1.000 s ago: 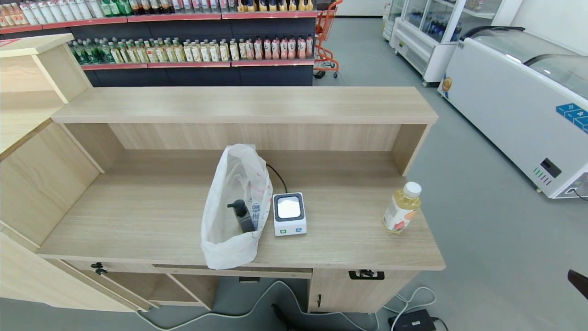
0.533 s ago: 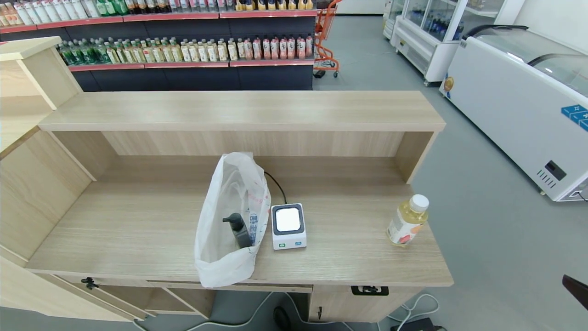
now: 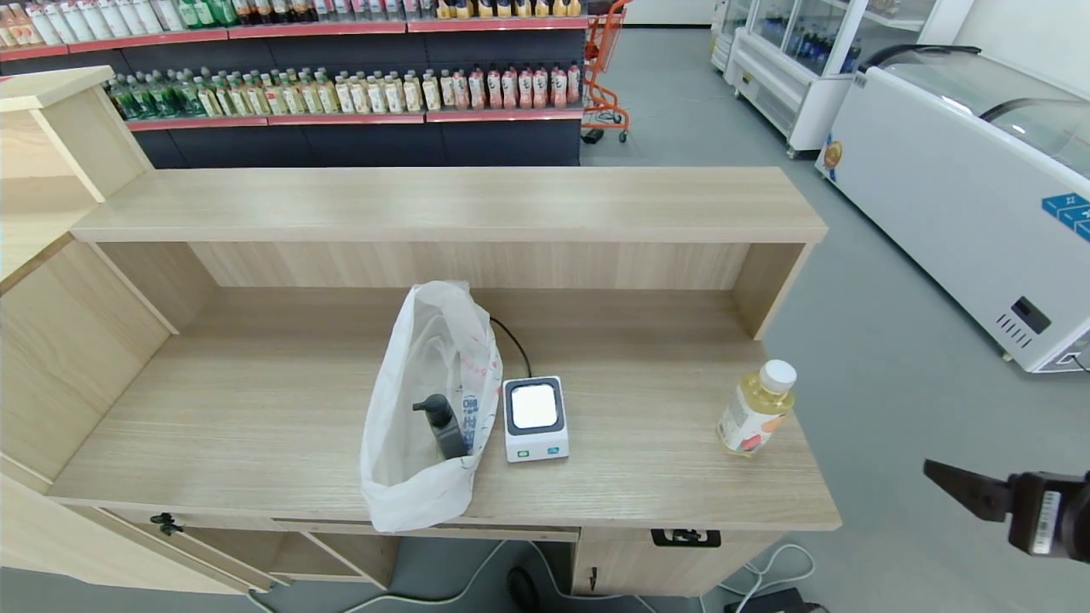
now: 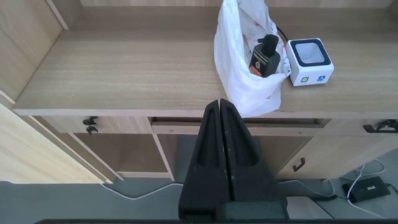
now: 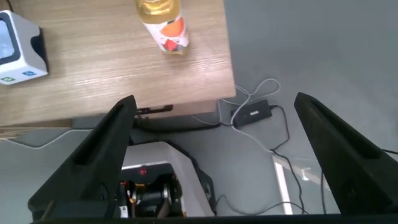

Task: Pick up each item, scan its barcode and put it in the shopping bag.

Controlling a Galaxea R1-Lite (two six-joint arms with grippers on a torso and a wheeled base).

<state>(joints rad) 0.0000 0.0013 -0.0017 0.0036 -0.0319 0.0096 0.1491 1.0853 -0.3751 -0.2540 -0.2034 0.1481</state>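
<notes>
Head view: the shopping bag point(image 3: 430, 409) gapes just beside the barcode scanner point(image 3: 535, 419), handy for dropping; the juice bottle point(image 3: 756, 409) stands upright near the table's point(image 3: 255, 400) right edge.
Left wrist view: the left pincer point(image 4: 219, 106) is pressed together, empty.
Right wrist view: the right pincer point(image 5: 216, 102) is spread wide, empty, facing the bottle.

wooden counter point(image 3: 255, 409) is spanning mid frame; white shopping bag point(image 3: 409, 485) is sitting at centre, scanner point(image 3: 535, 419) just right of it, bottle point(image 3: 754, 410) standing upright at right edge.

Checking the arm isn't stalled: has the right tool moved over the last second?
Yes. In the last half second, with the counter holding still in the head view, the right tool has come in from the right edge toward the drink bottle.
</notes>
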